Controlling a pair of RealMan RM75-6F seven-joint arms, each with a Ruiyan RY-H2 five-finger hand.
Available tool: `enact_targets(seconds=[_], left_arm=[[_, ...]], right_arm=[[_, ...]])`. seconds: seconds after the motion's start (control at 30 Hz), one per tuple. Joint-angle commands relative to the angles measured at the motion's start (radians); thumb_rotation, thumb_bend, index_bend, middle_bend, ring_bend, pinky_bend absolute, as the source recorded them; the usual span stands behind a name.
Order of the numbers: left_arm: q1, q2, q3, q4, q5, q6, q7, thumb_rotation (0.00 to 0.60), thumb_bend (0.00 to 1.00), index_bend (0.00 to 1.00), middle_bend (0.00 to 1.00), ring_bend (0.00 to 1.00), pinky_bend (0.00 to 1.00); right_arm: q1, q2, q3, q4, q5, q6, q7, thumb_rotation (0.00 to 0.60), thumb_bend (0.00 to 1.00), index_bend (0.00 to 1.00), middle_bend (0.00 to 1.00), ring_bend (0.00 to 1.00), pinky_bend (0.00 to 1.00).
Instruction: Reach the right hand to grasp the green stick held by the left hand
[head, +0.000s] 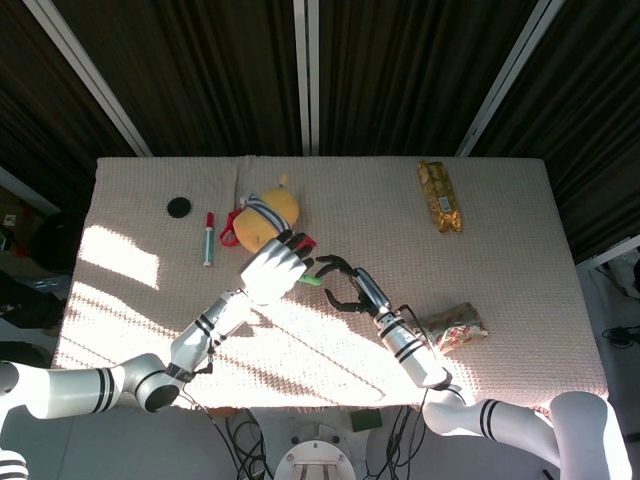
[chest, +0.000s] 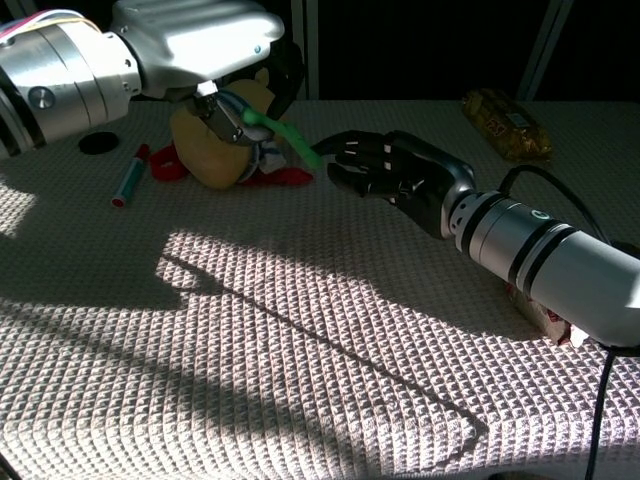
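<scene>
My left hand has a smooth, glossy white shell that looks like hard plastic, on a brushed silvery metal wrist. My right hand is matt black, its forearm smooth grey with dark bands. The green stick looks like shiny plastic. The bench wears a rough, waffle-woven pale cloth. The yellow toy seems soft plush; the snack packet is crinkly foil.
</scene>
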Motion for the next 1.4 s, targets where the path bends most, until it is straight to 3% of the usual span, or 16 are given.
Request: enact_targets(seconds=[0.03,0.37,0.8,1.07,1.4], left_arm=[[-0.001,-0.002,0.001,0.002,0.003,0.001,-0.004,0.600,0.35,0.61,0.40,0.26,0.32],[-0.009,-0.007,0.007,0.004,0.014,0.003,0.007,0.600,0.35,0.61,0.40,0.26,0.32],[-0.012,-0.009,0.010,0.008,0.008,0.001,0.010,0.600,0.35,0.61,0.40,0.26,0.32],[-0.010,-0.007,0.011,0.009,0.006,0.005,0.003,0.600,0.35,0.62,0.40,0.26,0.32],[0.004,-0.022,0.027,0.006,0.029,0.030,-0.003,0.600,0.35,0.62,0.40,0.26,0.32]], right_arm=[[0.002,-0.001,-0.003,0.001,0.000,-0.002,0.002,0.600,0.48,0.42,0.14,0.00,0.00],[0.016,-0.013,-0.004,0.016,0.003,-0.015,0.019,0.600,0.48,0.42,0.14,0.00,0.00],[0.021,-0.023,-0.004,0.027,0.011,-0.015,0.024,0.600,0.48,0.55,0.15,0.00,0.00],[0.021,-0.025,-0.005,0.027,0.015,-0.018,0.028,0.600,0.48,0.57,0.15,0.00,0.00],[0.000,-0.014,0.005,-0.002,0.036,0.025,-0.067,0.600,0.48,0.60,0.15,0.00,0.00]])
